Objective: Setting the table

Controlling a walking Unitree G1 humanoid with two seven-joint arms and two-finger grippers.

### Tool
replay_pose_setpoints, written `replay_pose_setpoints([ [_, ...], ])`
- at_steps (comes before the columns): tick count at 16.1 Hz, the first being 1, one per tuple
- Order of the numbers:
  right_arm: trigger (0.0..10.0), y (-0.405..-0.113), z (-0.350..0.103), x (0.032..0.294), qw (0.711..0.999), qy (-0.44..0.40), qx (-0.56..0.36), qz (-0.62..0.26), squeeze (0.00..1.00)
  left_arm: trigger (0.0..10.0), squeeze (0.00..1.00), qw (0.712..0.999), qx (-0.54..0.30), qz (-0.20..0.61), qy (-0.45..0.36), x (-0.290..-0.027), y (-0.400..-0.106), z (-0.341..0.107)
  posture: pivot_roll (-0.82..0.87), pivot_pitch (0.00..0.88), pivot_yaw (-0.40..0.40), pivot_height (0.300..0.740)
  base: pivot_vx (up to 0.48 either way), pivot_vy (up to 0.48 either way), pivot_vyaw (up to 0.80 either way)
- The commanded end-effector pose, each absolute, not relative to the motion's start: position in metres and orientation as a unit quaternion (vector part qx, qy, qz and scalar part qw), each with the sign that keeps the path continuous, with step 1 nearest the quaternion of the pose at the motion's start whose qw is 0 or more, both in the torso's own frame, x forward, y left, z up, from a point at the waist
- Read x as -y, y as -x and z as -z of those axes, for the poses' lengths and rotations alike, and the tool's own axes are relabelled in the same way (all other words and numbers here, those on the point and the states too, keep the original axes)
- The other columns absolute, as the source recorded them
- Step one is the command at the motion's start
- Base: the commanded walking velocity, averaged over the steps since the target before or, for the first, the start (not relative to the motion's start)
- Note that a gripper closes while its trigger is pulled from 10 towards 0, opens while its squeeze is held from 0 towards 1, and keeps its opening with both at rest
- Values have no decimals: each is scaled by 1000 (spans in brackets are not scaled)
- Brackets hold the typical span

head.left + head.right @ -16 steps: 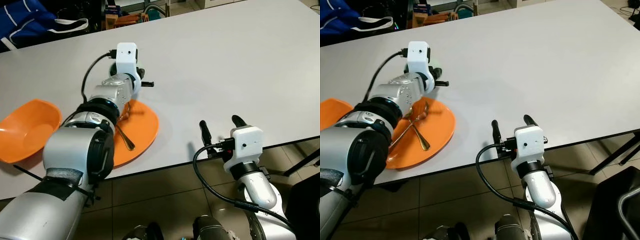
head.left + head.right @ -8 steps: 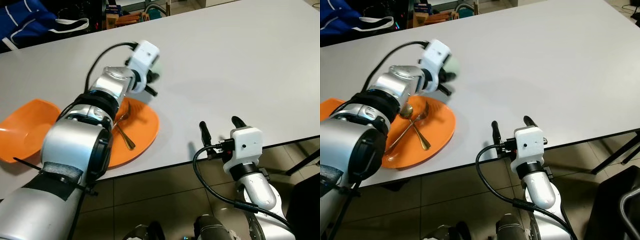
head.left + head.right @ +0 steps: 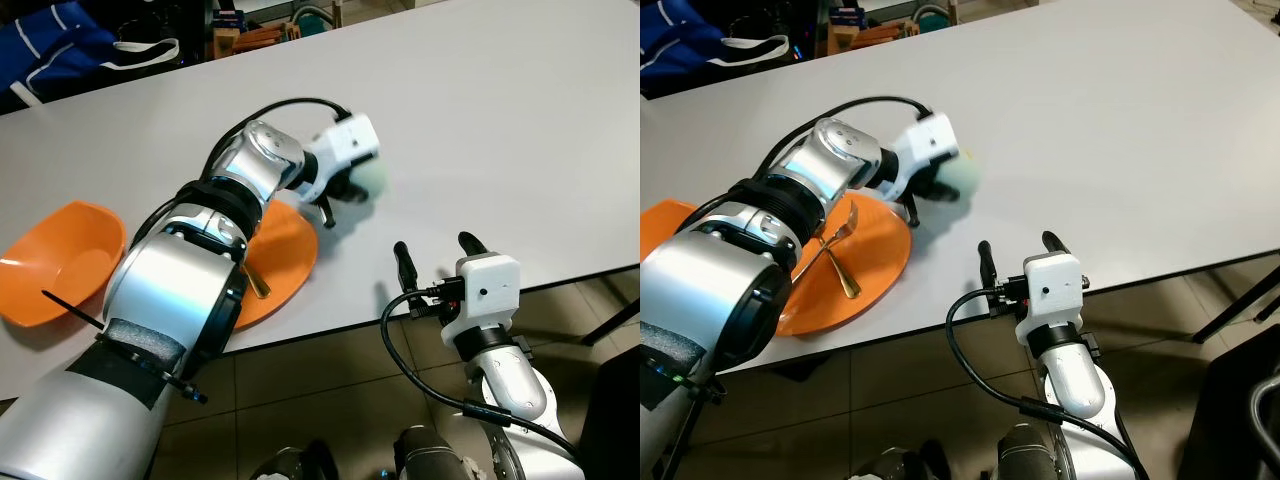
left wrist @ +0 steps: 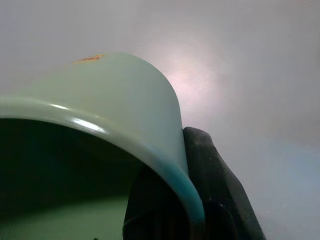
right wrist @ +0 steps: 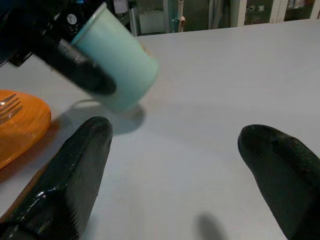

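My left gripper (image 3: pixel 350 190) is shut on a pale green cup (image 3: pixel 371 177), carried tilted just above the white table (image 3: pixel 500 110), right of the orange plate (image 3: pixel 290 262). The cup (image 5: pixel 117 67) hangs in mid-air in the right wrist view, one black finger (image 5: pixel 75 67) across its side. Up close, the cup's rim (image 4: pixel 100 130) has a finger (image 4: pixel 210 190) pressed outside it. A gold fork (image 3: pixel 835 240) and spoon lie crossed on the plate (image 3: pixel 875 265). My right gripper (image 3: pixel 437 256) is open at the table's near edge, nothing between its fingers.
An orange bowl (image 3: pixel 55 262) sits at the left end of the table. Dark blue fabric (image 3: pixel 50 40) and clutter lie beyond the far edge. Tiled floor (image 3: pixel 300 400) runs below the near edge.
My left arm has swung the cup to the right, from behind the plate to past its right edge, tilting it on the way. The right gripper has stayed put.
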State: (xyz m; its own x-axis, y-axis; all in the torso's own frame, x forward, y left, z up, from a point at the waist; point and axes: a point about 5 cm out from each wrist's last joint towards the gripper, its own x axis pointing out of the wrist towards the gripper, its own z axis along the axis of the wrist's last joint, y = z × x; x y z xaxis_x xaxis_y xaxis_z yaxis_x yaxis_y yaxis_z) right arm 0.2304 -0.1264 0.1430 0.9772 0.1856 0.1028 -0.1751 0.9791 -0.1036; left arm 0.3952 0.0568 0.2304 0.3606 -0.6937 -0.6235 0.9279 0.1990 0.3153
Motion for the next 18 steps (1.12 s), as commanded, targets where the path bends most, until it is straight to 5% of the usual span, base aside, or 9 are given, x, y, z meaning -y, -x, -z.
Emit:
replay_pose_setpoints([
  [1, 10000, -230, -143, 121, 993, 44, 59, -96, 0, 0, 0, 719, -188, 556, -371, -60, -393, -231, -422, 159, 236, 740, 0, 0, 0],
  [5, 10000, -228, -141, 119, 993, 40, 58, -93, 0, 0, 0, 644, -233, 591, -427, -69, -386, -217, -418, 162, 253, 740, 0, 0, 0],
  [11, 10000, -228, -139, 116, 993, 36, 55, -94, 0, 0, 0, 574, -240, 603, -500, -74, -383, -208, -408, 171, 262, 740, 0, 0, 0],
  [13, 10000, -229, -139, 115, 994, 35, 55, -92, 0, 10000, 0, 544, -227, 592, -549, -74, -383, -206, -409, 172, 265, 740, 0, 0, 0],
  [17, 10000, -229, -139, 115, 994, 34, 54, -91, 0, 10000, 0, 488, -213, 566, -629, -76, -384, -201, -408, 173, 264, 740, 0, 0, 0],
  [18, 10000, -229, -139, 115, 994, 34, 54, -91, 0, 10000, 545, 483, -211, 561, -638, -76, -384, -200, -406, 175, 264, 740, 0, 0, 0],
])
